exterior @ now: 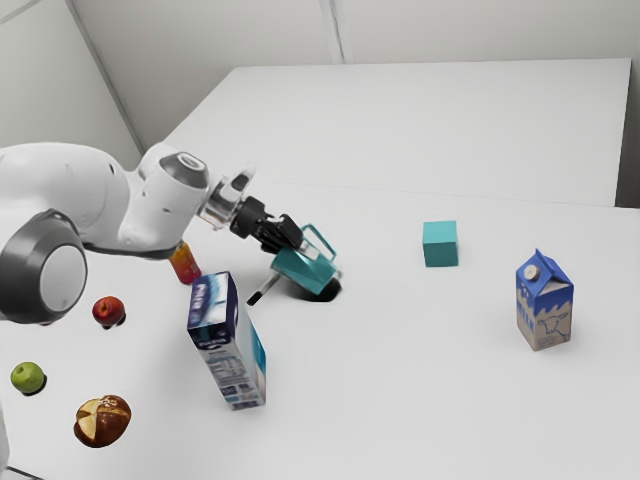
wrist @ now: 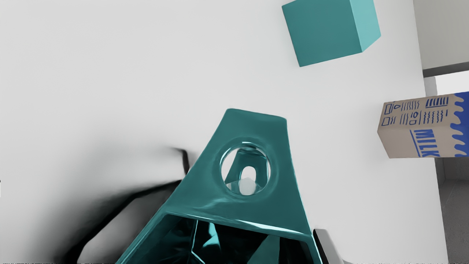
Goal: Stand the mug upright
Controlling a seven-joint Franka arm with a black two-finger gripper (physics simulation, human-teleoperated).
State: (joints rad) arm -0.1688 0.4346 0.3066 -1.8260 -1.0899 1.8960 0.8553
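Observation:
The gripper (exterior: 300, 246) reaches down to the teal mug (exterior: 306, 272), shut on its body. The mug is tilted, its base pointing down toward the exterior view's right and its handle (exterior: 320, 241) on the upper side, with a dark shadow below. In the wrist view, the open mouth of the mug (wrist: 234, 223) faces the camera, and its holed handle stands beyond the mouth. One finger (wrist: 327, 244) lies along the mug's outer side; the mug hides the other.
A teal cube (exterior: 440, 244) and milk carton (exterior: 545, 302) stand toward the exterior view's right. Nearer are a tall box (exterior: 228, 340), a black-and-white stick (exterior: 262, 289) and bread (exterior: 102, 420). Red fruit (exterior: 108, 310), green fruit (exterior: 28, 377) and an orange bottle (exterior: 184, 263) lie left.

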